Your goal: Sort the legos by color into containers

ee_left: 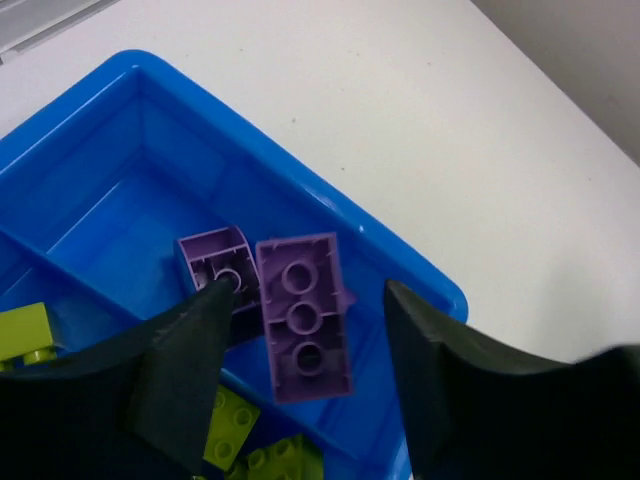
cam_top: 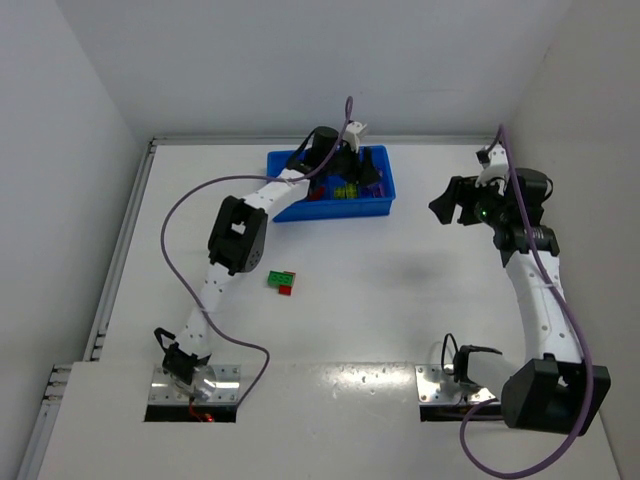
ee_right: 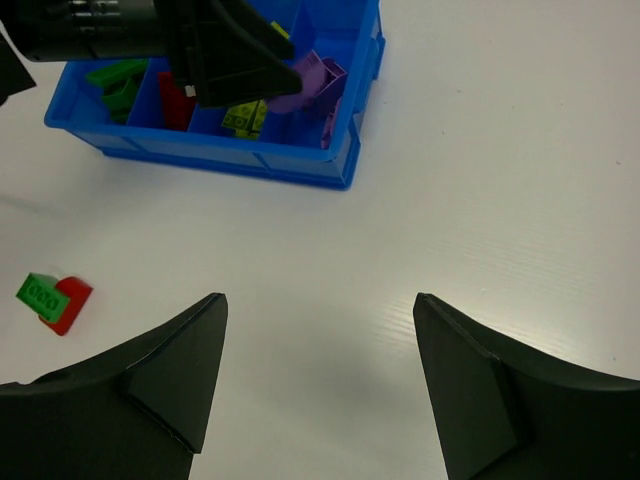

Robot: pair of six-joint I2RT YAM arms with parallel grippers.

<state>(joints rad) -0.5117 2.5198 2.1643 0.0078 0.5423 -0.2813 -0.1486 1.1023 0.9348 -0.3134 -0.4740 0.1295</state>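
Left gripper [ee_left: 305,295]: jaws apart above the end compartment of the tray [ee_left: 300,182], which is glossy blue moulded plastic with thin divider walls. Between the matte black fingers, clear of both, sits a purple brick [ee_left: 305,335], hollow underside up, three round tubes showing. A smaller purple brick [ee_left: 215,260] lies just beside it. Lime studded bricks [ee_left: 232,425] are in the neighbouring compartment.

Right gripper [ee_right: 320,302]: jaws wide apart over the table [cam_top: 400,300]. A green-and-red clump [cam_top: 282,281] lies there, well apart from the tray. The table is smooth matt white, the walls [cam_top: 300,60] plain white.
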